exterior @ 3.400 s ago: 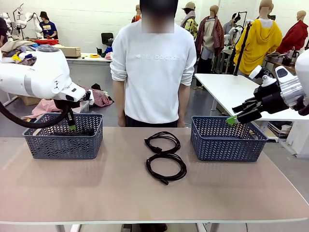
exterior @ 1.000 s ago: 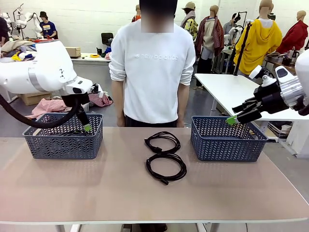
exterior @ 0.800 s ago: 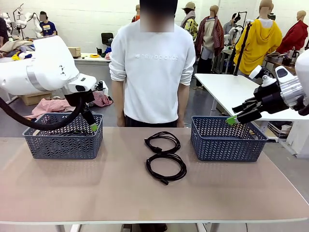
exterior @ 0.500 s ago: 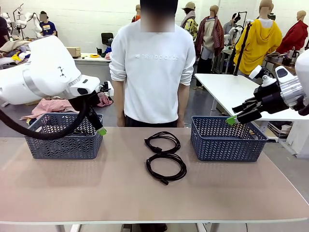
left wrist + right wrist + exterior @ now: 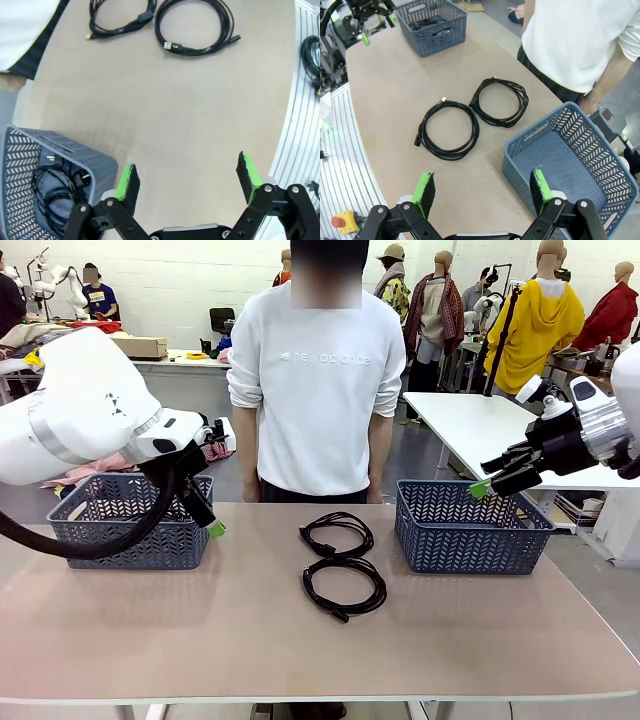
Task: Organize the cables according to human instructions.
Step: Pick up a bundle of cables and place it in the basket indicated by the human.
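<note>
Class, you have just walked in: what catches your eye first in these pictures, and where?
Two coiled black cables lie at the middle of the tan table, before a person in a white sweatshirt. Slate-blue plastic baskets flank them: the right basket, and the left basket, which holds more cable, the open left gripper beside it.

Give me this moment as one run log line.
left tool open, empty, by left basket | right tool open, empty, near right basket | far coil, near coil on table | cables in left basket
</note>
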